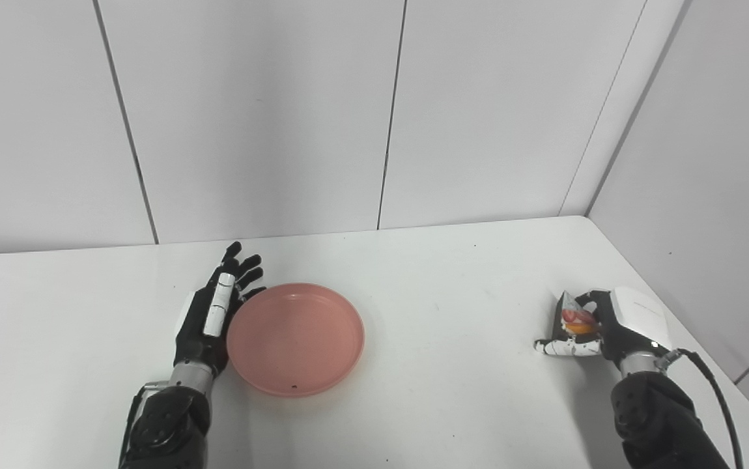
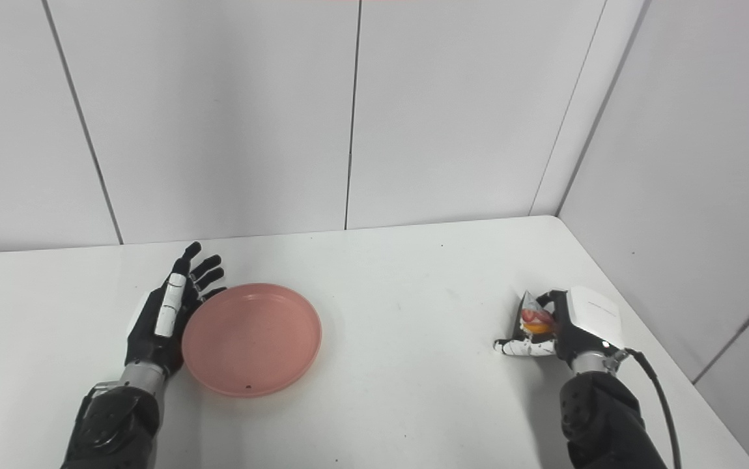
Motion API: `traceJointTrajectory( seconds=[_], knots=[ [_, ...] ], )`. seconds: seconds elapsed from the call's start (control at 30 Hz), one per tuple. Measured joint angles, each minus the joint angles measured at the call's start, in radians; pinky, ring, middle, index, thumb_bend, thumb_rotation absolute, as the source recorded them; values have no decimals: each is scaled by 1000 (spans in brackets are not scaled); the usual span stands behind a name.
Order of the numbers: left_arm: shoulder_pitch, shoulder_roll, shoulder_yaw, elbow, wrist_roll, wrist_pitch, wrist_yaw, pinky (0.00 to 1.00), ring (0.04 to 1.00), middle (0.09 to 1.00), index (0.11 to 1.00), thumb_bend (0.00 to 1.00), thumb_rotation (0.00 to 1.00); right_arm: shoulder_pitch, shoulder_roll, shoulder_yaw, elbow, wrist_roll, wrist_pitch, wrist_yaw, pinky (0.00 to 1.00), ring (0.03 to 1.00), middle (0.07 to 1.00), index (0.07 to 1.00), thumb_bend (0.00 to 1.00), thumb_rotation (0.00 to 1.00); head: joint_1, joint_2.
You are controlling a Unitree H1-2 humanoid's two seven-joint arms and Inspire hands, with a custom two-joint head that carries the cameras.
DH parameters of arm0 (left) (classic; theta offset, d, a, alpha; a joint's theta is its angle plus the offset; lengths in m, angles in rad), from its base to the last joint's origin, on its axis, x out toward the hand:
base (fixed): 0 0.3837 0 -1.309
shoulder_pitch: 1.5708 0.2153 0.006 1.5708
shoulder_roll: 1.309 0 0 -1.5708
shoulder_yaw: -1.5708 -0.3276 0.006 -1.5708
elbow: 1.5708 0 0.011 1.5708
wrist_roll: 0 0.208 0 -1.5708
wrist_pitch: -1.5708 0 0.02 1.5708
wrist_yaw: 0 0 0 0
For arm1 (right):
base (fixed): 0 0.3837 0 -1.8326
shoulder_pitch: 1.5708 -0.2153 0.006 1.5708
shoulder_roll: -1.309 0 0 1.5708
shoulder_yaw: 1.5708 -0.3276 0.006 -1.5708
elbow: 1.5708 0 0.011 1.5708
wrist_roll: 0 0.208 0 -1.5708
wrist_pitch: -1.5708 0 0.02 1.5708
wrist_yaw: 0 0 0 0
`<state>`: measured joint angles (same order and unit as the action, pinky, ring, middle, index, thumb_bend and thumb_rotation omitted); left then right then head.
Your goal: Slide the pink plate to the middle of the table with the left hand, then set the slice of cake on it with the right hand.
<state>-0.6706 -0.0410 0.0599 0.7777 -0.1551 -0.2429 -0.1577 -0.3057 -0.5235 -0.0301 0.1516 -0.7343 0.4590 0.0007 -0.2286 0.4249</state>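
Note:
The pink plate point(image 1: 296, 339) lies flat on the white table point(image 1: 452, 286), left of the table's middle. My left hand point(image 1: 213, 316) stands on edge against the plate's left rim, open, fingers straight and pointing away from me. Far to the right, the slice of cake point(image 1: 573, 317), a wedge with a red and orange top, stands on the table. My right hand point(image 1: 609, 326) is wrapped around it, fingers behind it and thumb stretched out in front of it. The cake's right side is hidden by the hand.
Grey wall panels point(image 1: 387, 117) close off the table at the back and on the right. The table's right edge point(image 1: 687, 326) runs just beyond my right hand. A black cable point(image 1: 716, 391) trails from the right wrist.

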Motion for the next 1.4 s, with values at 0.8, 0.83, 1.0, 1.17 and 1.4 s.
traceJointTrajectory(
  seconds=[0.8,0.83,1.0,1.17,1.4],
  knots=[
    [-25,-16,-14,49,21,-23,11,753,875,864,952,763,879,-87,13,77,-416,28,-57,104,216,296,407,611,880,258,57,-17],
    [-27,-17,-15,52,21,-26,11,755,875,863,959,751,882,-104,19,84,-417,27,-58,109,225,305,417,618,879,284,73,-18],
    [-39,-21,-17,78,21,-38,15,766,878,859,963,753,873,-118,43,121,-403,15,-76,128,238,311,410,607,875,308,138,-25],
    [-56,-35,-17,114,23,-60,30,764,875,855,960,774,871,-146,49,145,-297,32,-142,113,250,315,414,613,876,351,196,-29],
    [-93,-62,-20,187,23,-100,42,758,869,849,979,739,860,-191,99,212,-271,40,-198,124,213,280,386,598,856,324,252,-34]
  ],
)
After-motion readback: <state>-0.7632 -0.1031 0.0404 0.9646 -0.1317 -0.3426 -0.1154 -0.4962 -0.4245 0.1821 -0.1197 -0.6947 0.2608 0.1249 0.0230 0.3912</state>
